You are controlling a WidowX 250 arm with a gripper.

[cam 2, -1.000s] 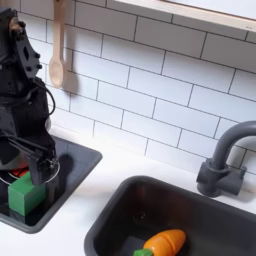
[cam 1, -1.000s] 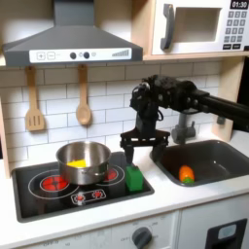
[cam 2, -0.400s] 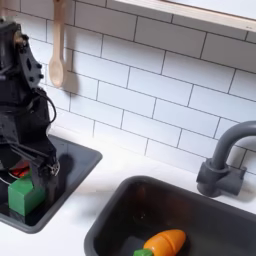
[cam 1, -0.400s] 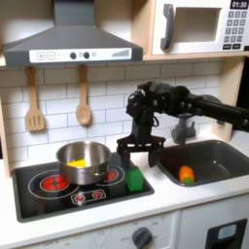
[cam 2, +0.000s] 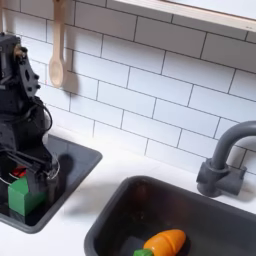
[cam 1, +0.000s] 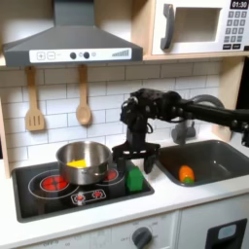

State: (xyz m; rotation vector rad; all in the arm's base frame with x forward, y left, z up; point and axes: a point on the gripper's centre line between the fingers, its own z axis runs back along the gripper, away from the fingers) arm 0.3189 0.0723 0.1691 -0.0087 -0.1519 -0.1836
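Note:
A green block [cam 1: 134, 180] stands on the black stovetop [cam 1: 58, 193] near its right edge in the first exterior view. My gripper [cam 1: 136, 159] hangs open just above the block, one finger to each side, not touching it. In the second exterior view the gripper [cam 2: 28, 170] is at the left edge, directly over the green block [cam 2: 25, 196]. A silver pot [cam 1: 83, 161] with something yellow inside sits left of the block. Nothing is between the fingers.
An orange carrot [cam 1: 186, 174] lies in the dark sink [cam 1: 219, 156]; the second exterior view has the carrot [cam 2: 164, 242] beside a grey faucet [cam 2: 226, 160]. Two wooden utensils [cam 1: 84, 97] hang on the tiled wall. A microwave [cam 1: 199, 26] sits overhead.
The gripper has moved toward the first exterior view's left and slightly lower, from beside the block to right above it. It has stayed open. The block, pot and carrot have not moved.

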